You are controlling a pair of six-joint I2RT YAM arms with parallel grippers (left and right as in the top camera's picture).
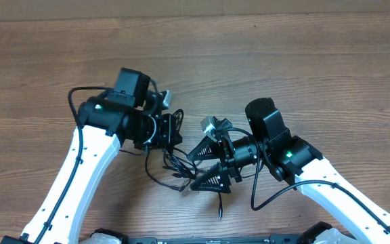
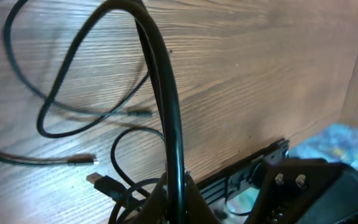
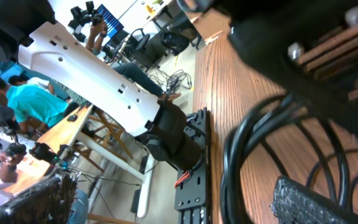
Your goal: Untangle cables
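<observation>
Two grippers, one tangle of thin black cables (image 1: 173, 161) — strands too knotted to count. The tangle hangs just left of the right gripper (image 1: 205, 165), whose fingers stand spread wide, gripping nothing. Beyond the tangle, the left gripper (image 1: 172, 134) is pressed together — pinching several strands.

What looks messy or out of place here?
The thin black cables hang in a looped snarl above the wooden table, crossing one another instead of lying apart. The left gripper pinches several strands, arched upward; the right gripper stands open.
</observation>
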